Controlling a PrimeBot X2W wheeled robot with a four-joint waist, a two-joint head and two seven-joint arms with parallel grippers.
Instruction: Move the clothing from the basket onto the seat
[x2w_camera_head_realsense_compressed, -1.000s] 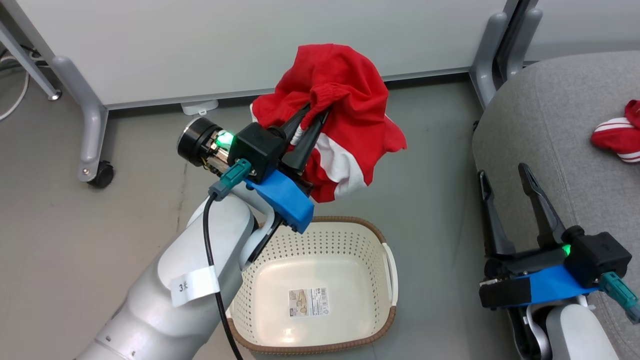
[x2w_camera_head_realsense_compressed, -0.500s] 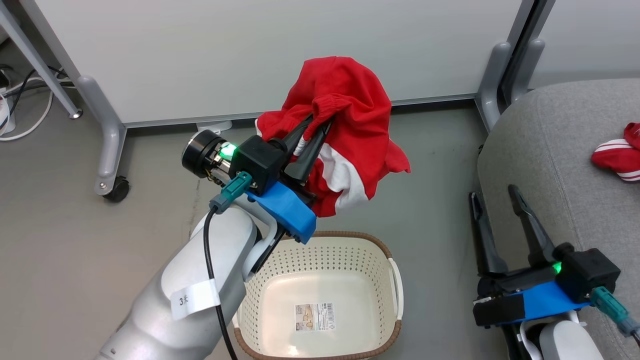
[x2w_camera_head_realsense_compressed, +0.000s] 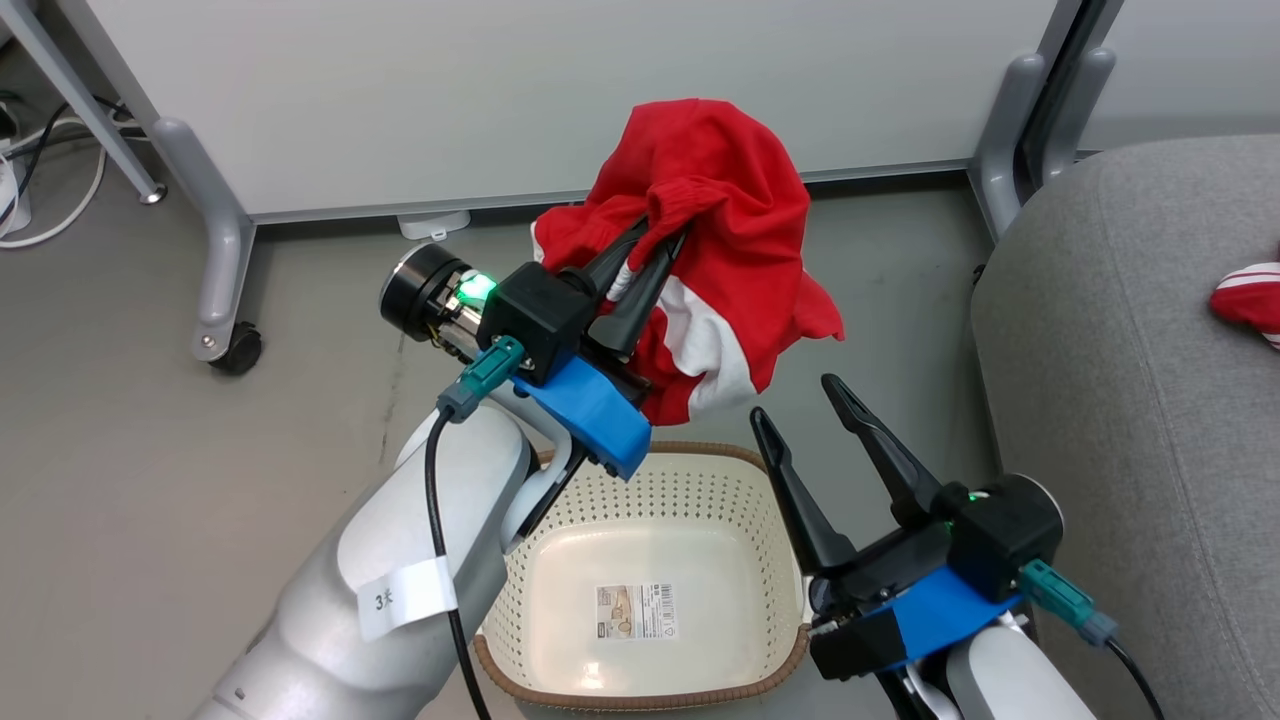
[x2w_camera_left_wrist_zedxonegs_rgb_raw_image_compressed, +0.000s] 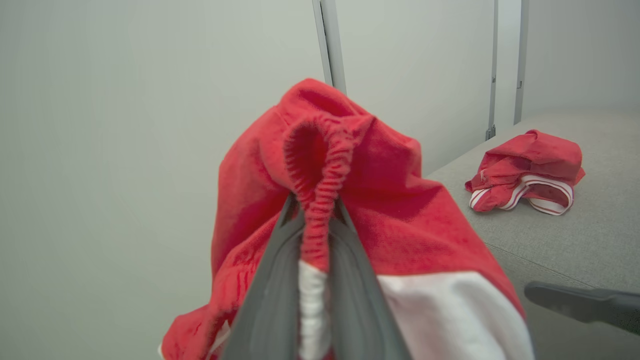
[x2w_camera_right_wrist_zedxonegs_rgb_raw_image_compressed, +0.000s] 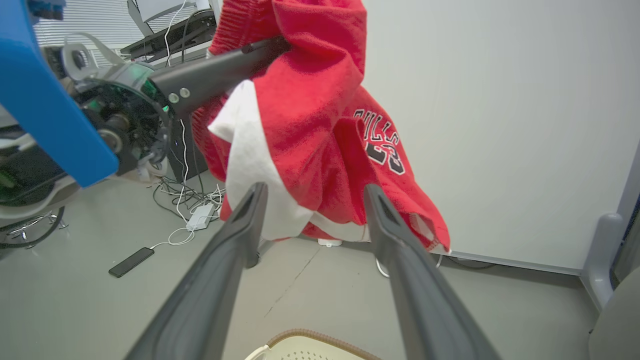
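Roughly halfway through, by the look of it.
At frame right the seat (x2w_camera_head_realsense_compressed: 1120, 330) bears one red garment (x2w_camera_head_realsense_compressed: 1250, 300); the basket (x2w_camera_head_realsense_compressed: 650, 490), lower centre, lies empty; above it the left gripper (x2w_camera_head_realsense_compressed: 655, 240) is clenched on the second garment (x2w_camera_head_realsense_compressed: 740, 230), which needs carrying across; the right gripper (x2w_camera_head_realsense_compressed: 795, 398) gapes, holding nothing.

A smooth grey floor (x2w_camera_head_realsense_compressed: 150, 480) runs up to a pale partition panel (x2w_camera_head_realsense_compressed: 500, 90) on grey legs (x2w_camera_head_realsense_compressed: 212, 245), one leg ending in a black castor (x2w_camera_head_realsense_compressed: 238, 352). Loose cables (x2w_camera_right_wrist_zedxonegs_rgb_raw_image_compressed: 172, 202) and a flat dark device (x2w_camera_right_wrist_zedxonegs_rgb_raw_image_compressed: 131, 262) lie on the floor. The light is soft and even.
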